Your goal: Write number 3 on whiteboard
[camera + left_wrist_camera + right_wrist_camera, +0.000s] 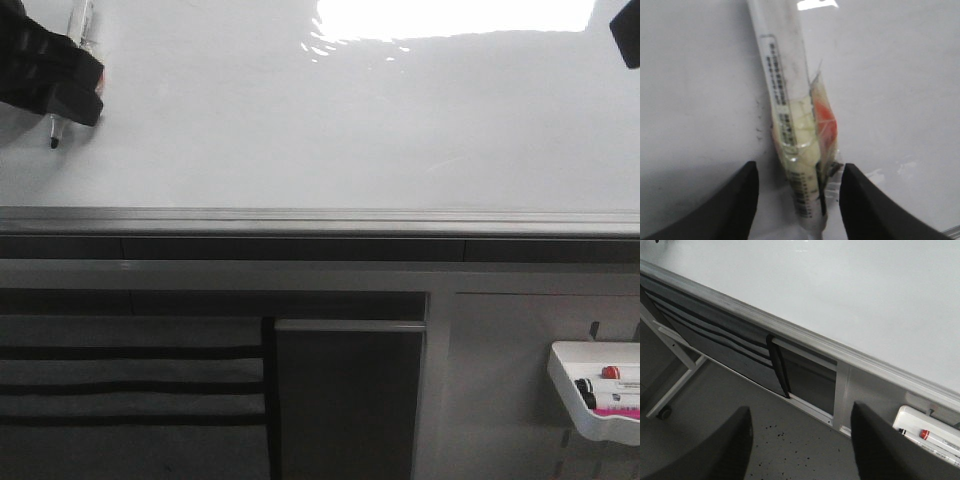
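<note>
The whiteboard (330,130) is a large glossy white surface with a grey metal edge strip along its near side; it also shows in the right wrist view (850,295). No number 3 shows on it. A clear marker (790,115) wrapped in tape with an orange patch lies on the board between the jaws of my left gripper (797,200), which stand open on either side of it. In the front view my left gripper (70,95) is at the far left, with the marker (80,22) running through it and its dark tip poking out. My right gripper (800,450) is open and empty, off the board.
A small white plastic tray (570,375) with markers hangs below the board at the right, also seen in the right wrist view (912,421). A bright light reflection (455,15) lies at the board's far edge. The board's grey frame and stand (340,400) sit below.
</note>
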You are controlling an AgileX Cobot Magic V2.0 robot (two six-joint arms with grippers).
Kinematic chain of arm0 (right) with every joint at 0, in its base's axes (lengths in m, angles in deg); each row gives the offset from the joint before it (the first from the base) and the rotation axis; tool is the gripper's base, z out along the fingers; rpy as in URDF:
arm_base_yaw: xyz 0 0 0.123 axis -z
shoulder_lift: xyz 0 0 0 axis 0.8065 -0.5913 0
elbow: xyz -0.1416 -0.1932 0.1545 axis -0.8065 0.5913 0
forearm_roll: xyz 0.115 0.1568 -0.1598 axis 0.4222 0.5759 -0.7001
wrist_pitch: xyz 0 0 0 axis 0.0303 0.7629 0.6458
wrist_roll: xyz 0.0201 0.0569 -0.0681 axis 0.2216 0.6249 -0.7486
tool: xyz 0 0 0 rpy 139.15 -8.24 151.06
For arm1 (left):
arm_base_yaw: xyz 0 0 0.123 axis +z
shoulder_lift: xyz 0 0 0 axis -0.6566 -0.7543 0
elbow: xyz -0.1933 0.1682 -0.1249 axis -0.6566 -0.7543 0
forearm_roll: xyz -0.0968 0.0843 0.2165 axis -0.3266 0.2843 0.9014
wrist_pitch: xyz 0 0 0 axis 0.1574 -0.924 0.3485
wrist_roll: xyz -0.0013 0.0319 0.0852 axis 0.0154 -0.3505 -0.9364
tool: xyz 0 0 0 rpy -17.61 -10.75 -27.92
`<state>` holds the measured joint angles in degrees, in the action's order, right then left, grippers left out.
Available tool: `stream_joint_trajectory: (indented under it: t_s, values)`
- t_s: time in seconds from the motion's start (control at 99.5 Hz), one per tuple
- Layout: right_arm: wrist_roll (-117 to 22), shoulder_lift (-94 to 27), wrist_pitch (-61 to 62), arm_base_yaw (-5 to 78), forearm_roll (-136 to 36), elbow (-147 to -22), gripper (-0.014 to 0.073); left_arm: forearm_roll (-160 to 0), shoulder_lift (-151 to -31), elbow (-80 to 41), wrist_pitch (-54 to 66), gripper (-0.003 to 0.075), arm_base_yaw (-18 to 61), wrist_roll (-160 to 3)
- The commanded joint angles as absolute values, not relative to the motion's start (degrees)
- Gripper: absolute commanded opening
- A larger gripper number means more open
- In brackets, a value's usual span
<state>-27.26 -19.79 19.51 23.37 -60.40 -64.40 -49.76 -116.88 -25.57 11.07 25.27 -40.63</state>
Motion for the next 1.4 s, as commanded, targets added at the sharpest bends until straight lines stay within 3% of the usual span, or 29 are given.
stream_joint_trajectory:
  t_s: [0.0, 0.201, 0.473, 0.674, 0.905, 1.116, 1.388]
  values:
    - [-27.81, -19.78, 16.02, 23.40, -60.10, -66.46, 0.0388, -49.68, -116.18, -23.69, 15.65, 0.0347, 25.85, -40.56]
    - [-27.81, -19.78, 16.02, 23.40, -60.10, -66.46, 0.0388, -49.68, -116.18, -23.69, 15.65, 0.0326, 25.60, -40.56]
    - [-27.81, -19.78, 16.02, 23.40, -60.10, -66.46, 0.0388, -49.68, -115.72, -23.69, 14.48, 0.0081, 25.60, -40.56]
    - [-27.81, -19.78, 15.44, 23.40, -60.10, -66.46, 0.0388, -49.80, -112.40, -23.69, 7.11, -0.0013, 25.35, -40.56]
    - [-27.81, -19.78, 14.52, 23.40, -57.26, -66.69, 0.0388, -50.28, -104.16, -23.69, -8.17, -0.0020, 20.25, -44.93]
    - [-28.35, -23.58, 24.92, 23.40, -56.97, -72.68, 0.0388, -62.43, -97.96, -23.69, -22.94, -0.0020, 13.71, -58.92]
    - [-58.49, -32.49, 42.86, 23.40, -32.57, -81.30, 0.0388, -90.36, -96.63, -23.69, -36.88, -0.0020, 11.82, -91.93]
